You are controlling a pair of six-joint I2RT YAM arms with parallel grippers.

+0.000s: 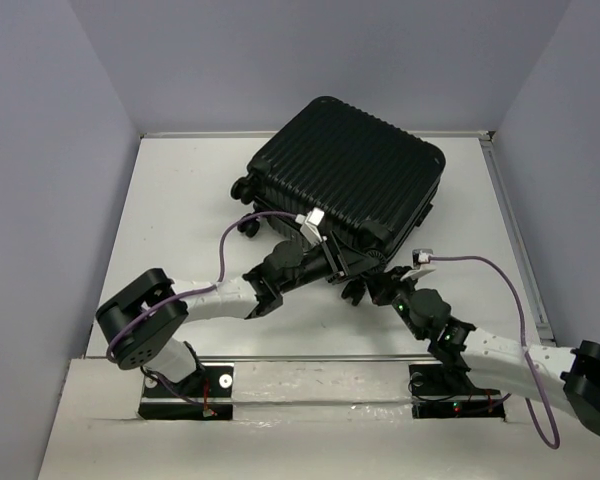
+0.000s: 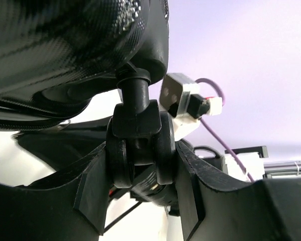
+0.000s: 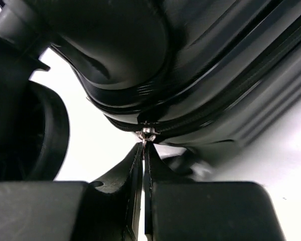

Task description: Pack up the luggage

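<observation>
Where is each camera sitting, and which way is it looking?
Top external: high behind the arms, looking down at the table and the luggage; both arms, left gripper and right gripper, show.
Left wrist: on the left arm, looking up along its jaws, closed around a caster wheel under the luggage.
Right wrist: on the right arm, looking along its shut jaws at the zipper pull.
Shared: all three see the luggage's black shell.

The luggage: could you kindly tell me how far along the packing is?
The luggage lies with its shells closed together, so loading looks done. In hand: the left fingers clamp a caster wheel, and the right fingers pinch the zipper pull at a corner. Left: finishing the zip; how much remains is unclear.
</observation>
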